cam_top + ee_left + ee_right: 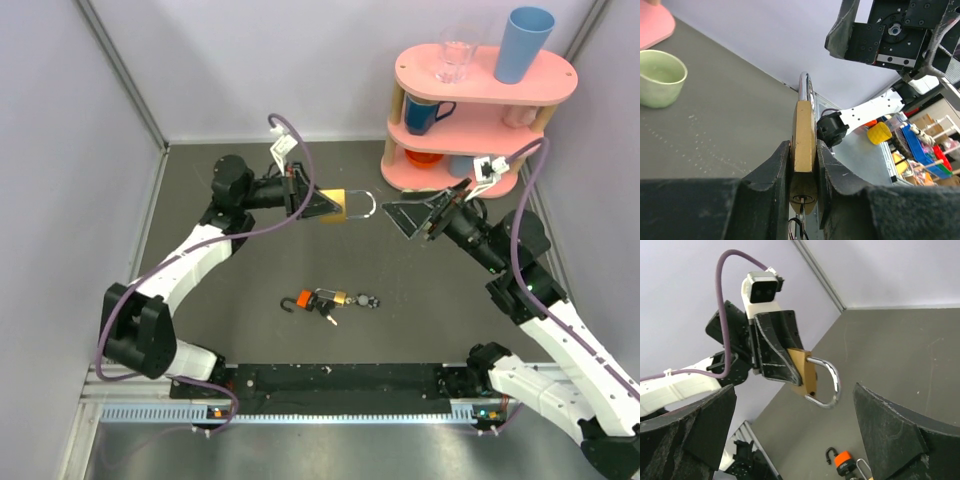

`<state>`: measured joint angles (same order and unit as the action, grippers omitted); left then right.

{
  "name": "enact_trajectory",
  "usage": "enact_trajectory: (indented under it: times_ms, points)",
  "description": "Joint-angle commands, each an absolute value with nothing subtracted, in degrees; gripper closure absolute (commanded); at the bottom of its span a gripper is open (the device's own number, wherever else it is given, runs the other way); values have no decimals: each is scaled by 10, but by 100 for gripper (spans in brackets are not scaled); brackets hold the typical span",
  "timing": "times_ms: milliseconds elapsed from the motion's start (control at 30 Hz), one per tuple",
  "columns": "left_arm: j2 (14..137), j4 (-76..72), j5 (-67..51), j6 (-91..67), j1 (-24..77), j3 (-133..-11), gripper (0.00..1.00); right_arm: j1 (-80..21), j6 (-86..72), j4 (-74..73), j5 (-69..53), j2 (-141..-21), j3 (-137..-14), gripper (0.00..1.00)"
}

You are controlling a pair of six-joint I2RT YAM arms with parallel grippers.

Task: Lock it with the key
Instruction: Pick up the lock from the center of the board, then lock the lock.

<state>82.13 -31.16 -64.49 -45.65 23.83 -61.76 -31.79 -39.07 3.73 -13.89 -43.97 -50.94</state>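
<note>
My left gripper (pixel 318 205) is shut on the body of a large brass padlock (pixel 335 206) and holds it in the air, its silver shackle (pixel 364 205) pointing right. In the right wrist view the shackle's (pixel 832 385) lower leg looks out of its hole. The left wrist view shows the key (pixel 803 204), thin and silver, in the keyhole of the padlock (pixel 803 135) between my left gripper's (pixel 803 148) jaws. My right gripper (pixel 420 212) is open, just right of the shackle and not touching it.
An orange-and-black padlock (pixel 305 299), a small brass padlock (pixel 339 298) and small keys (pixel 328 317) lie together mid-table. A pink three-tier shelf (pixel 485 85) with cups stands at the back right. A green cup (pixel 660 77) sits near it. Grey walls close in on both sides.
</note>
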Motion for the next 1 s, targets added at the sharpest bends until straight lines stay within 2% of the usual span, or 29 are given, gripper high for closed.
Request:
enact_trajectory:
  times_ms: [0, 167, 500, 700, 800, 967]
  points:
    - [742, -330, -649, -444, 202, -603, 100, -323, -356, 11, -124, -453, -542, 1]
    - [689, -208, -642, -389, 164, -579, 100, -323, -349, -22, -161, -499, -563, 1]
    - [647, -4, -612, -275, 98, -549, 100, -328, -366, -45, -282, -683, -628, 2]
    - [638, 98, -585, -215, 81, -544, 100, -364, -350, -61, -288, -742, -658, 6]
    - [635, 115, -581, -202, 80, -542, 100, -379, -342, -71, -286, -772, -678, 12]
    - [629, 123, -578, -194, 79, -544, 100, -406, -318, -102, -267, -823, -715, 29]
